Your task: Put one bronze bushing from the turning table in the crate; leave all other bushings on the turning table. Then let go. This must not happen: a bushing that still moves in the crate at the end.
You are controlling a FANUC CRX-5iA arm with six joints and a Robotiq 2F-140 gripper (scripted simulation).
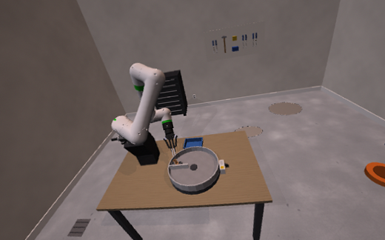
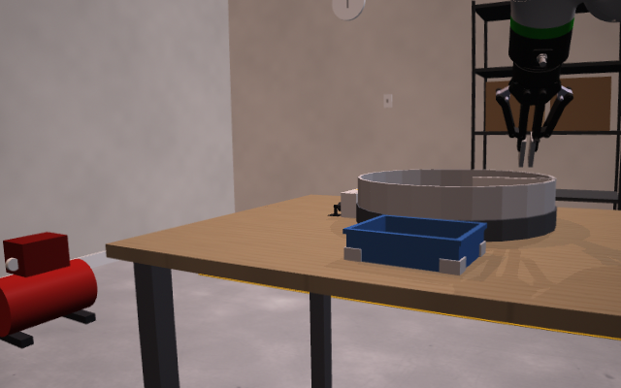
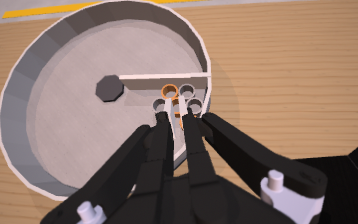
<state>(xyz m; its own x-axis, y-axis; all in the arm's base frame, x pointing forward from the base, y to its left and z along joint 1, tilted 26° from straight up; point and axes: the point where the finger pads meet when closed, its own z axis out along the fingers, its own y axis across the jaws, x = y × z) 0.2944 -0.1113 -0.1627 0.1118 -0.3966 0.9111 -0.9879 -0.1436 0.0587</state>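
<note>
The grey turning table (image 1: 204, 173) (image 2: 456, 204) (image 3: 70, 90) has a high rim. In the wrist view, a bronze bushing (image 3: 169, 85) stands beside the white divider, with a grey bushing (image 3: 187, 84) on its right. Two more grey bushings stand on either side of the fingertips. Other bronze bushings show partly between and behind the fingers. My gripper (image 1: 174, 154) (image 2: 526, 165) (image 3: 176, 106) is open by a narrow gap and nothing in it. It points down above the bushings, its tips above the rim. The blue crate (image 1: 193, 143) (image 2: 403, 252) stands beside the turning table; its floor is partly hidden.
The thin divider (image 1: 178, 166) (image 3: 165, 76) runs from the dark hub (image 1: 193, 167) (image 3: 109, 88) to the rim. A small white control box (image 1: 222, 164) (image 2: 349, 204) sits against the turning table's outside. The wooden table (image 1: 143, 187) (image 2: 243, 238) carries everything.
</note>
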